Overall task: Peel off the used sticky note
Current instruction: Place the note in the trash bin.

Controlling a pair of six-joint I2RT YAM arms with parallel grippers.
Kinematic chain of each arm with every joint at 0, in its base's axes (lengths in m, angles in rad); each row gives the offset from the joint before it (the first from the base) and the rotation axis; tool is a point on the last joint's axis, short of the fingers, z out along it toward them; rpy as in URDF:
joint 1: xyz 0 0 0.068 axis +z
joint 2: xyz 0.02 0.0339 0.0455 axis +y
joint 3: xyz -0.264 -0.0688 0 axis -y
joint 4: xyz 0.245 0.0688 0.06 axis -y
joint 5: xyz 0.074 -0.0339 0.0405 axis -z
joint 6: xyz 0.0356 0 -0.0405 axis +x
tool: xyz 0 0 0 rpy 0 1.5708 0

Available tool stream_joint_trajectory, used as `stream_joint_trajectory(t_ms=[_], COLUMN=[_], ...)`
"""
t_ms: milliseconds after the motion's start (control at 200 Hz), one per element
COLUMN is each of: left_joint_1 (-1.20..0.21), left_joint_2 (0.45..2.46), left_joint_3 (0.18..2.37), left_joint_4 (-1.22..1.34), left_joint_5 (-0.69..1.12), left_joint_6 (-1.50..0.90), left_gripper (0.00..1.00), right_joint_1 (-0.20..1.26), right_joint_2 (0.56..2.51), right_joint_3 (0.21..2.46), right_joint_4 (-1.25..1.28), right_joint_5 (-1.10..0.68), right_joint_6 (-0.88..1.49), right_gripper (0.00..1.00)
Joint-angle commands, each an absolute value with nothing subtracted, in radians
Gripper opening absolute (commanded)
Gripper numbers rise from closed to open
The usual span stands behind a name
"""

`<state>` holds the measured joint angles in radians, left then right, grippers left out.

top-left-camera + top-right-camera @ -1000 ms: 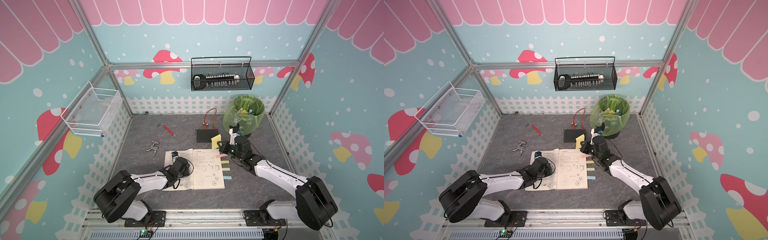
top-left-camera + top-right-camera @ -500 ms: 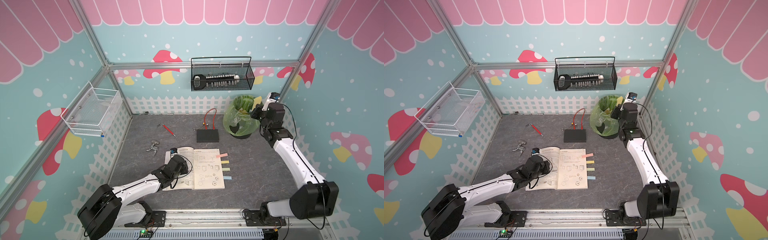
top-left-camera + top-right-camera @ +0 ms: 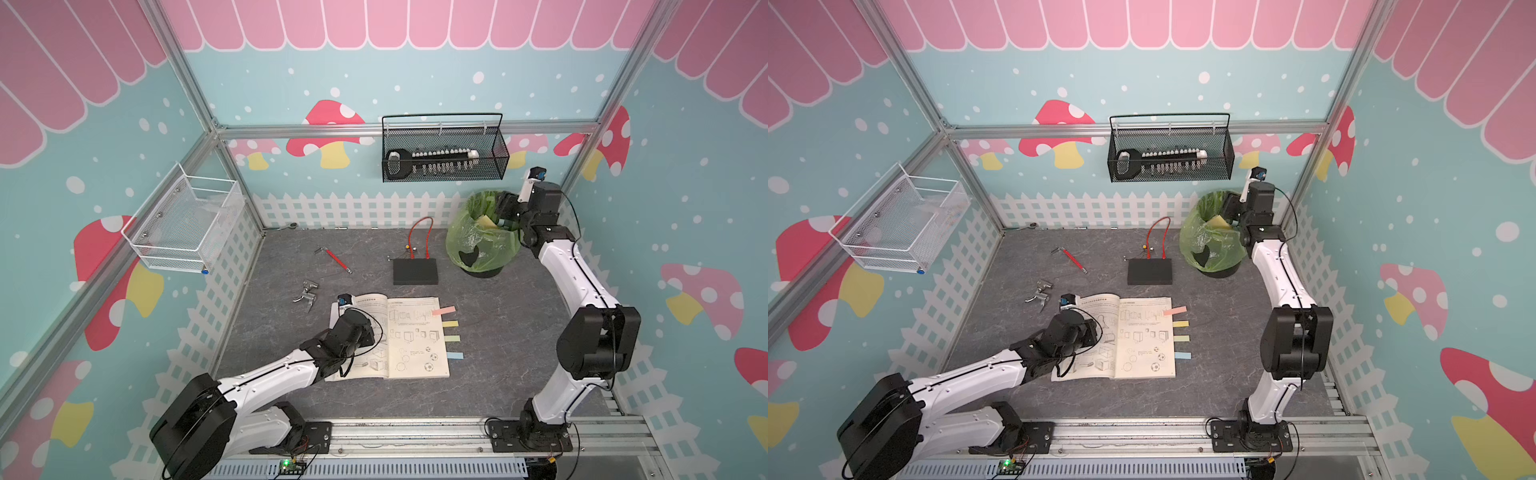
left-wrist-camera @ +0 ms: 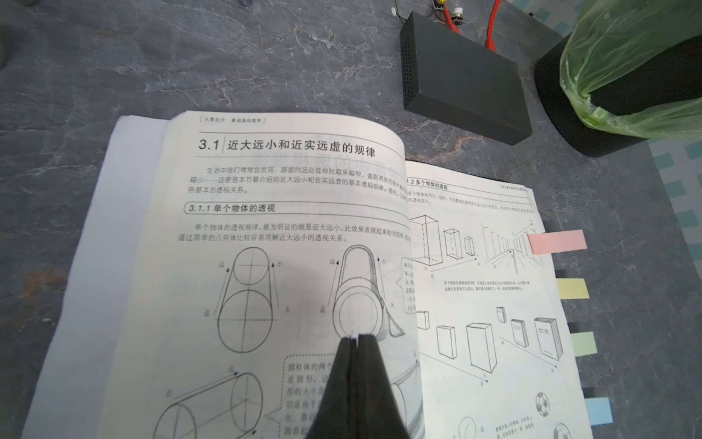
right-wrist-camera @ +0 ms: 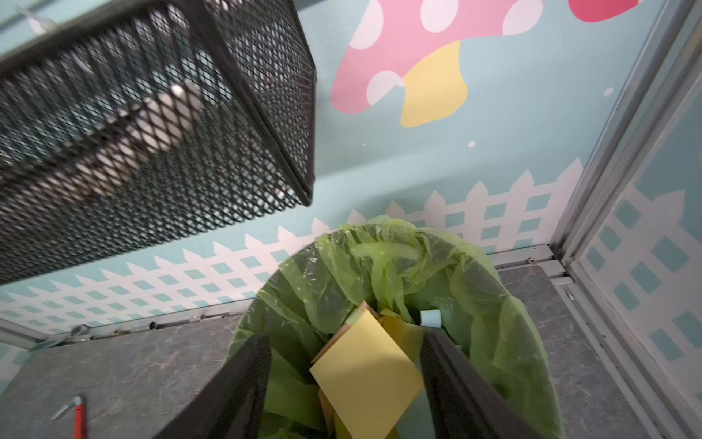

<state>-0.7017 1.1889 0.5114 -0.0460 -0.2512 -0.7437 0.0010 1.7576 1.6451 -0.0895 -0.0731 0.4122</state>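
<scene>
Sticky note (image 5: 366, 374) lies lower centre in the bin (image 5: 399, 232), my right gripper (image 5: 343, 338) spread around it, peeling seemingly done; my left gripper (image 4: 357, 336), pressed together, hovers over the book (image 4: 266, 182).

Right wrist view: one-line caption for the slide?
Right gripper open above the green-lined trash bin, a yellow sticky note between its spread fingers.
</scene>
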Motion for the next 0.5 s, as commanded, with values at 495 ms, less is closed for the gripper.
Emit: stream_joint_trajectory(t_ms=[495], left_joint_1=[-0.731], left_joint_2=[1.406], left_joint_3=[0.737], left_joint_4=[0.103], left_joint_5=[-0.016], left_joint_6=[-0.635], left_gripper=[0.0], right_joint_1=[0.243], right_joint_2=[1.309], right_joint_3=[0.984], right_joint_4=[-0.054], right_joint_5=[-0.251], right_joint_6=[0.499], right_gripper=[0.65])
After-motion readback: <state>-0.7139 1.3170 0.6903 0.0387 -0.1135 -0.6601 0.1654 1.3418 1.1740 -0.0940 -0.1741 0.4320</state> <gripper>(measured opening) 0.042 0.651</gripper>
